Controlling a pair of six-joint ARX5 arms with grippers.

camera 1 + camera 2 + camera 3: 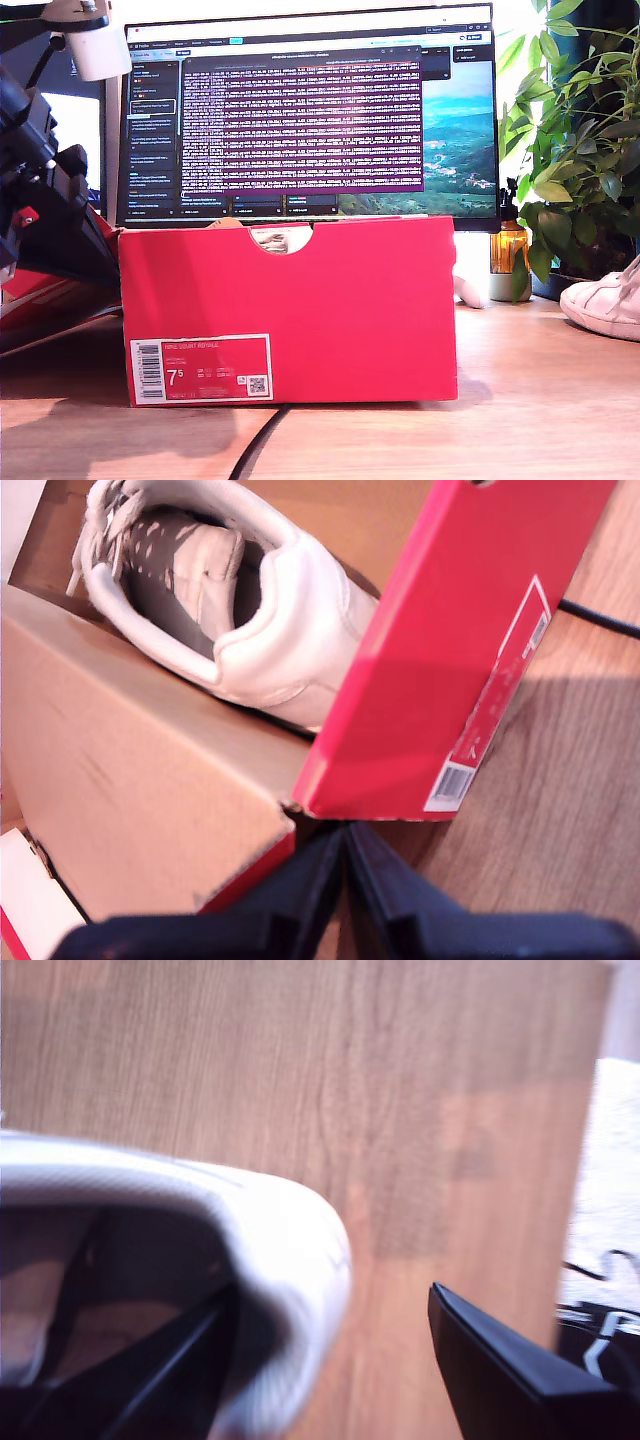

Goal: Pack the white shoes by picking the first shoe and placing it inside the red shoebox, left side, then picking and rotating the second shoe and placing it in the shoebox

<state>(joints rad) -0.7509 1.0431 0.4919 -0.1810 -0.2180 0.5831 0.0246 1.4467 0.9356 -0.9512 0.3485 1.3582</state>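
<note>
- Exterior view: the red shoebox (pixel 300 300) stands on the wooden bench (pixel 540 400) in front of a monitor (pixel 310 110). Its white barcode label (pixel 200 369), reading "7.5", faces the camera, and a half-round notch (pixel 282 238) cuts its top edge. One white shoe (pixel 608 300) rests on the bench at the exterior view's right edge, well apart from the box, below a potted plant (pixel 580 130). A black arm (pixel 30 170) shows at the exterior view's left, beside the box.
- First wrist view: my first gripper (pixel 345 880) hangs just outside a corner of the red shoebox (pixel 450 650), its black fingers pressed together on nothing. The other white shoe (pixel 250 610) lies inside the box, heel toward the labelled wall.
- Second wrist view: my second gripper (pixel 330 1360) is spread apart, one finger (pixel 165 1370) inside the opening of the white shoe (pixel 290 1260) and the other finger (pixel 500 1370) outside, with the collar between them. The grasp is not closed. The bench (pixel 350 1110) lies beneath.
</note>
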